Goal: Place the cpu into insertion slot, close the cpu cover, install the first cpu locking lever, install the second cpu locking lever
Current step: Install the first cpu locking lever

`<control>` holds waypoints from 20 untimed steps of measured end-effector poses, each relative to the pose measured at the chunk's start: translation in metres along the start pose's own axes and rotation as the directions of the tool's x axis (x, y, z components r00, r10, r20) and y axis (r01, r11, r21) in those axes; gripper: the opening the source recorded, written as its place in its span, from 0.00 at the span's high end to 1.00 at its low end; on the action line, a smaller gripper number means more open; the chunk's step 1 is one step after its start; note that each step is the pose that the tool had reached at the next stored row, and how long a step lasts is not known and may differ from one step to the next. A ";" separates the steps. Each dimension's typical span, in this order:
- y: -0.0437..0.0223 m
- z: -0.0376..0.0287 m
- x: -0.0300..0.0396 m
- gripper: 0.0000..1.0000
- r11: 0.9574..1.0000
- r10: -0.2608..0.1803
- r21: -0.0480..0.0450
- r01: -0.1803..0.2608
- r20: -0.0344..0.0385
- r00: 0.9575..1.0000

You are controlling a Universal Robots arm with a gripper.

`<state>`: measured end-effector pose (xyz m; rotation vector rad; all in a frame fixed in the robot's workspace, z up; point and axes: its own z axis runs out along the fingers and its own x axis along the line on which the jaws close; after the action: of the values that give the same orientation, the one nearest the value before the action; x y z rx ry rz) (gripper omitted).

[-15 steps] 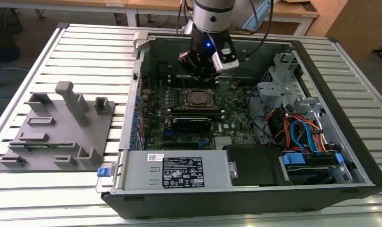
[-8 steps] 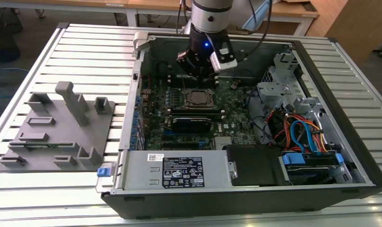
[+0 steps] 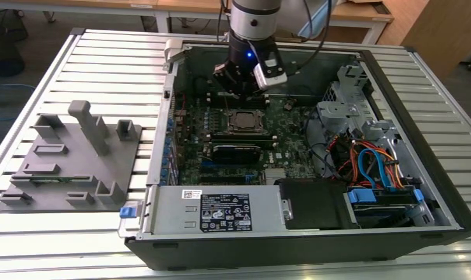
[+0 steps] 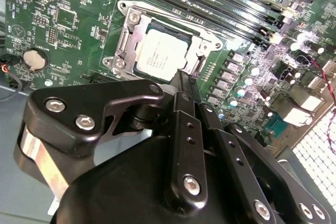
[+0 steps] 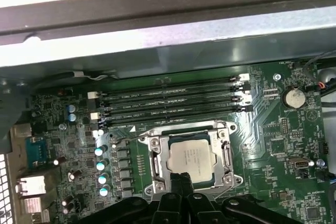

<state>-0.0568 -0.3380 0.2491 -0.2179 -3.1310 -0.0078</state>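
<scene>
The cpu [image 4: 160, 53] lies flat in the insertion slot [image 3: 241, 122] on the green board, its silver top showing through the window of the cpu cover [image 4: 131, 19]. The cover lies down over the chip, framing it [image 5: 157, 156]. A thin wire lever [image 5: 184, 126] runs along the socket side that faces the memory slots. My gripper [image 4: 184, 77] hangs just above the socket's edge, its black fingers [image 5: 181, 179] pressed together with nothing between them. In the exterior view the gripper [image 3: 239, 93] stands over the board just behind the socket.
The open computer case [image 3: 422, 76] walls in the board. Several memory slots [image 5: 173, 100] lie beside the socket. Cables and a drive cage [image 3: 367, 157] fill the exterior view's right. A grey parts fixture [image 3: 72, 157] sits on the slatted table at the left.
</scene>
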 end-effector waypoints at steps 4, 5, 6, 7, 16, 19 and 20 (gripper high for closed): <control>-0.0001 0.0000 0.0002 0.90 1.000 0.000 0.000 0.000 0.000 1.000; -0.0001 0.0000 0.0002 0.90 1.000 0.000 0.000 0.000 0.000 1.000; -0.0001 0.0000 0.0002 0.90 1.000 0.000 0.000 0.000 0.000 1.000; -0.0001 0.0000 0.0003 0.90 1.000 0.000 0.000 0.000 0.000 1.000; -0.0004 0.0000 0.0025 0.90 1.000 0.000 0.000 0.000 0.000 1.000; -0.0009 0.0000 0.0062 0.90 1.000 0.000 0.000 0.000 0.000 1.000; -0.0010 0.0000 0.0071 0.90 1.000 0.000 0.000 0.000 0.000 1.000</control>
<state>-0.0639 -0.3380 0.2491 -0.2179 -3.1311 -0.0079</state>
